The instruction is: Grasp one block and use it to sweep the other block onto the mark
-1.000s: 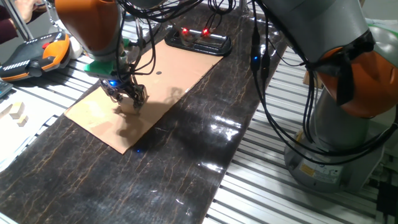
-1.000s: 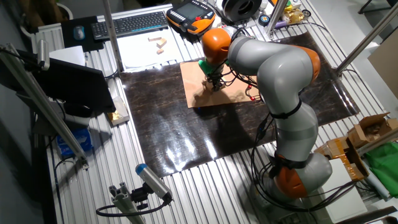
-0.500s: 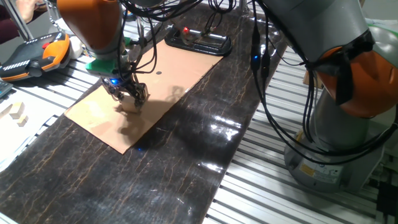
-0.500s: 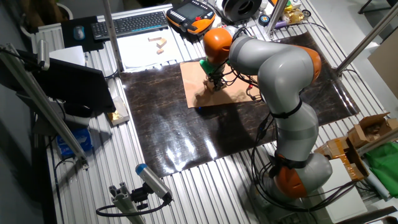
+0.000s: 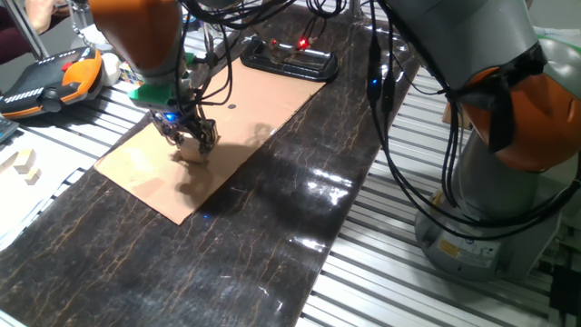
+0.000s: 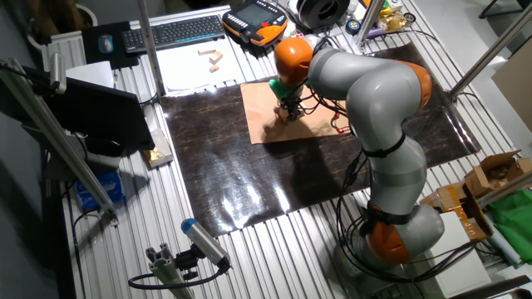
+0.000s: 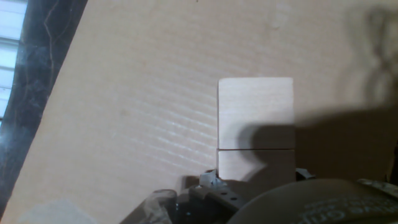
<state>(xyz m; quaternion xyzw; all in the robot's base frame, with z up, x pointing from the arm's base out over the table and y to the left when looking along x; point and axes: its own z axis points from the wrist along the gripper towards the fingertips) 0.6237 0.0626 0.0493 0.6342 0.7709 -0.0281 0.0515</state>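
The end effector grips one wooden block, whose far face touches the other block on the cardboard sheet.

- The gripper fingers partly hide the blocks in the fixed views.
- In the hand view, the near block is cut off at 6 o'clock by hardware; the fingertips are in view.
- The mark is tiny.

Slatted table: dark mat, cardboard sheet atop (two blocks touching).
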